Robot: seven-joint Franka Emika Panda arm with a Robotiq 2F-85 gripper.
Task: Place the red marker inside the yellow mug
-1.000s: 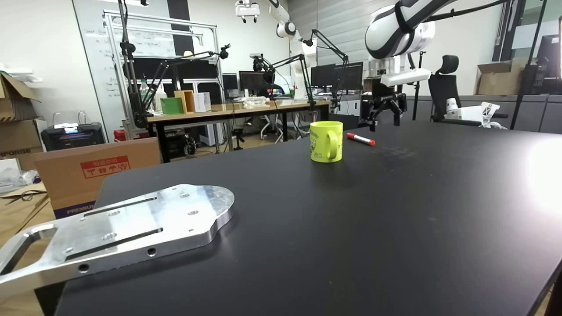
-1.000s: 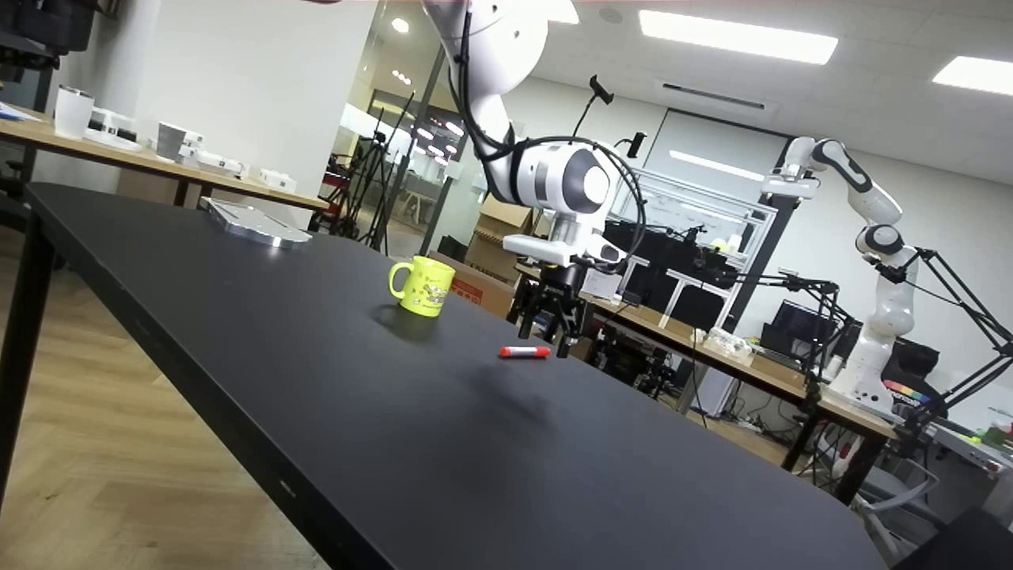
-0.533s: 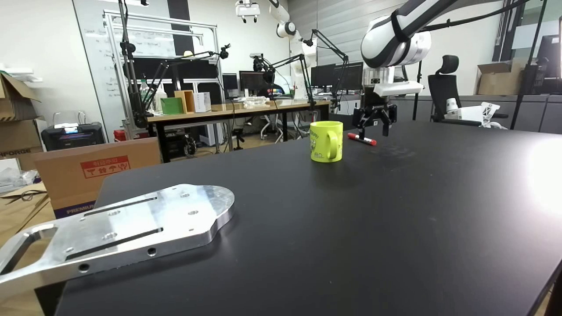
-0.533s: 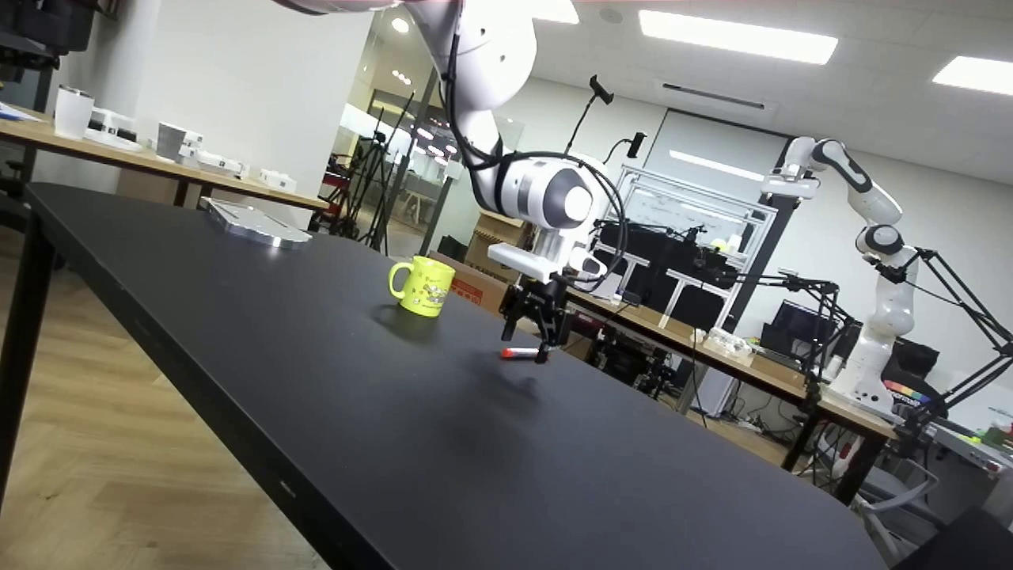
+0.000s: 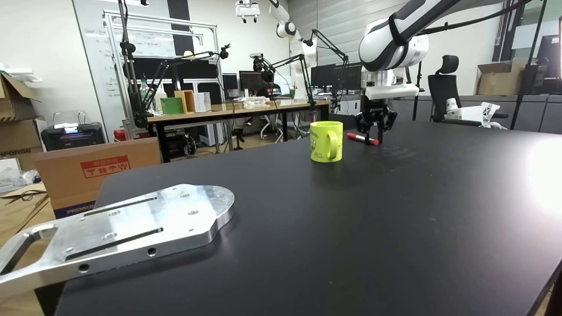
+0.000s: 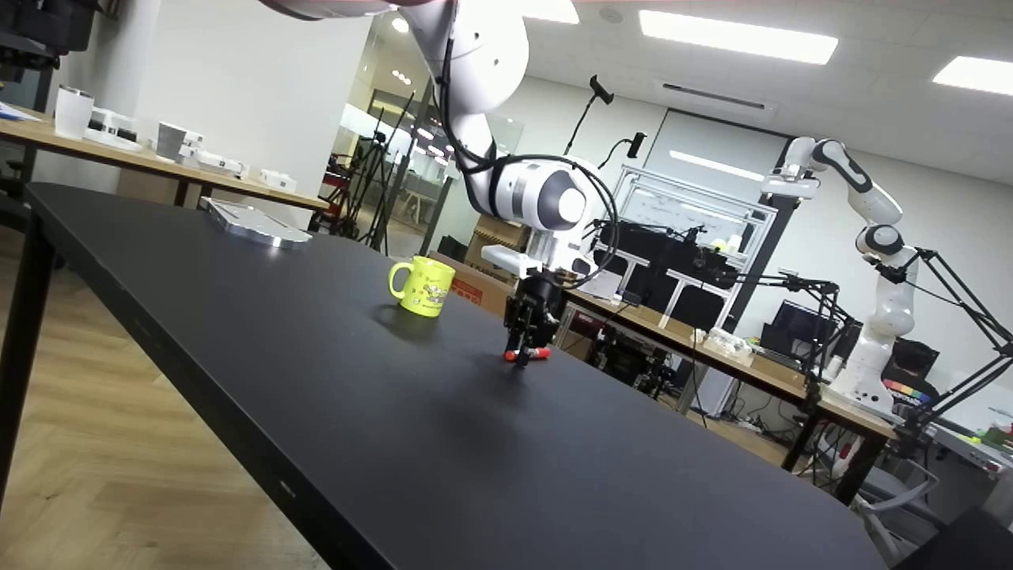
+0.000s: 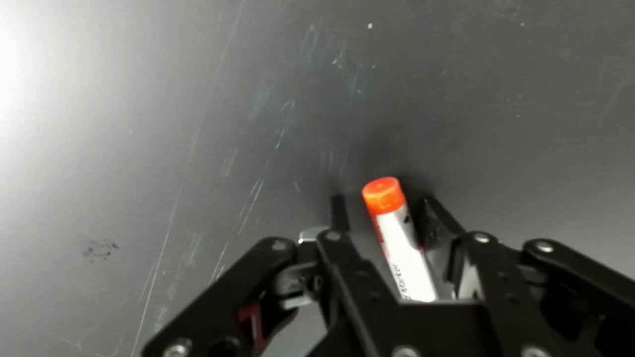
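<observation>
- Red at both ends and white along its barrel, the marker (image 7: 398,243) lies flat on the worktop (image 5: 351,228), outside the yellow mug (image 5: 322,141).
- Your jaws stand parted around the marker, a little wider than its barrel; the wrist view shows you a gap on one side, while contact on the other side is unclear.
- Near the marker, the mug stands upright, with printing on its wall.
- Well apart from both, on the same worktop, you have a slotted metal plate (image 5: 131,224).
- Above the jaws, your white arm (image 5: 377,48) reaches over the worktop.
</observation>
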